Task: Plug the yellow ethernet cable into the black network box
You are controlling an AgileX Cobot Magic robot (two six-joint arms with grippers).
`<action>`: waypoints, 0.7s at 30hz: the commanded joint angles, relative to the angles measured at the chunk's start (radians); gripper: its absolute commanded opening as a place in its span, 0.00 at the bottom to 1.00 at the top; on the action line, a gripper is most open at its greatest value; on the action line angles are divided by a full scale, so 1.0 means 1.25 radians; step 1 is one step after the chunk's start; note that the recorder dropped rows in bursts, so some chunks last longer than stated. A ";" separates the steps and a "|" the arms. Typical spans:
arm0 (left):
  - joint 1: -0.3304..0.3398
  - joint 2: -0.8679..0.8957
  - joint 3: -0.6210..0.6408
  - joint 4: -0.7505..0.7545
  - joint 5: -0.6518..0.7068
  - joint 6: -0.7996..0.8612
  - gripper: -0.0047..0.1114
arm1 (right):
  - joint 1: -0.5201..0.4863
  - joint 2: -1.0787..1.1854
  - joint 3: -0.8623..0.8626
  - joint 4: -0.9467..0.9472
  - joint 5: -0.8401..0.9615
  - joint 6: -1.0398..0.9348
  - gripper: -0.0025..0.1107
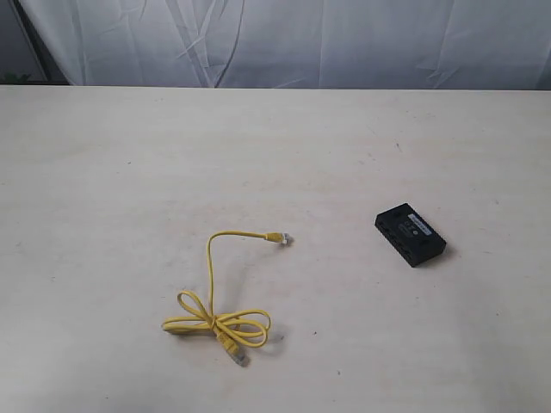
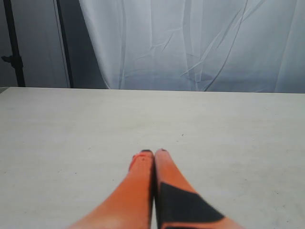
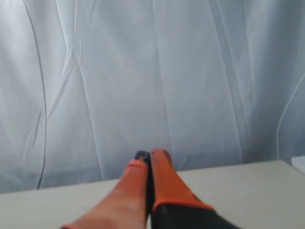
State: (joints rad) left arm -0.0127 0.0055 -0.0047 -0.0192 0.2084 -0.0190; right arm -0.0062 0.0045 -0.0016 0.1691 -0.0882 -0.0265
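So basically nothing's started yet; the yellow ethernet cable (image 1: 210,280) is just lying loose on the pale worktop (image 1: 103,172), left of centre in the exterior view, with part of it bundled in loops at the near end and one free stretch curving up and over to a clear plug (image 1: 281,239) that points roughly toward the black network box (image 1: 411,234); the other plug (image 1: 236,356) sticks out of the bundle on the near side; the box sits well apart from the cable, over on the right, flat, label up, ports looking like they're on the side facing the cable but too small to be sure; neither arm shows in the exterior view; the left end effector (image 2: 154,152) has its fingers pressed together, holding nothing, above bare worktop; the right end effector (image 3: 148,155) is pressed together too, empty, aimed mostly at the white curtain (image 3: 190,71); so picking up the plug, lining it up and pushing it in are all left, I'd say.
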 commanded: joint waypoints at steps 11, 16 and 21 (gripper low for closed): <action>0.003 -0.004 0.004 0.004 -0.008 0.000 0.04 | -0.002 -0.004 0.001 -0.001 -0.144 0.000 0.02; 0.003 -0.004 0.004 0.004 -0.008 0.000 0.04 | -0.002 -0.004 0.001 -0.003 -0.144 0.000 0.02; 0.003 -0.004 0.004 0.004 -0.008 0.000 0.04 | -0.002 -0.004 0.000 -0.003 -0.119 -0.018 0.02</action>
State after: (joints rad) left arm -0.0127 0.0055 -0.0047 -0.0192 0.2084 -0.0190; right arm -0.0062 0.0045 -0.0016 0.1674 -0.2565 -0.0288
